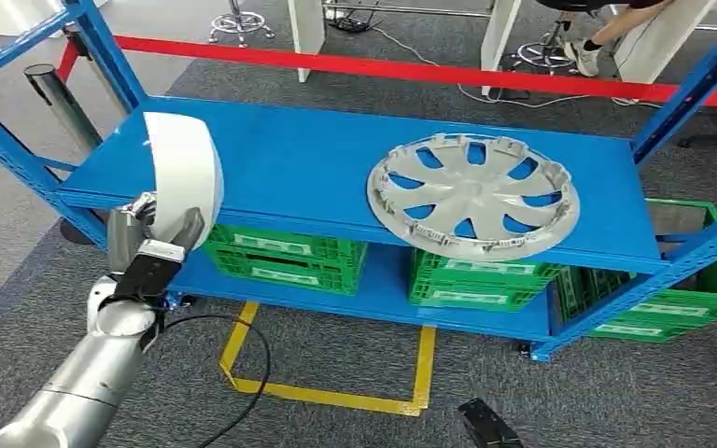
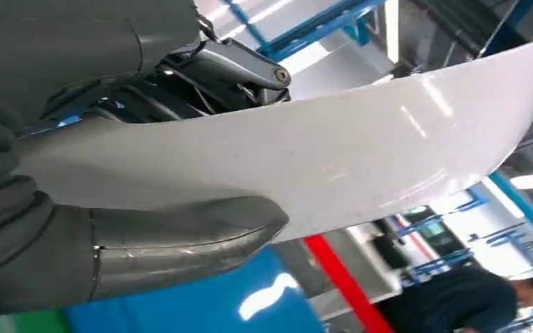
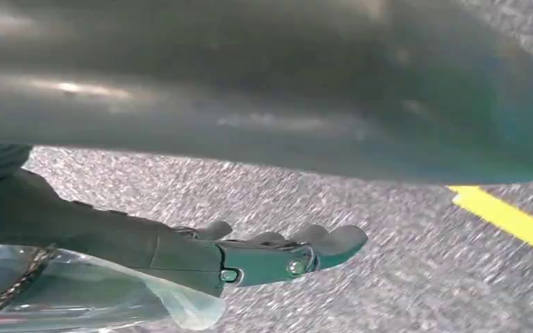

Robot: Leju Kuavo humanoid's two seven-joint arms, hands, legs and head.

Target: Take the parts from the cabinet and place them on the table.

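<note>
White panel: gripped upright by left robot hand, at the shelf's front left corner. Hubcap: flat at shelf's front edge (no bare blue between). Right robot hand: fingers extended, holding nothing, above carpet.

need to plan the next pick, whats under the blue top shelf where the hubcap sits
Under the blue top shelf bearing the hubcap, green crates stand on the lower shelf. Their contents are hidden by the shelf above.
</note>
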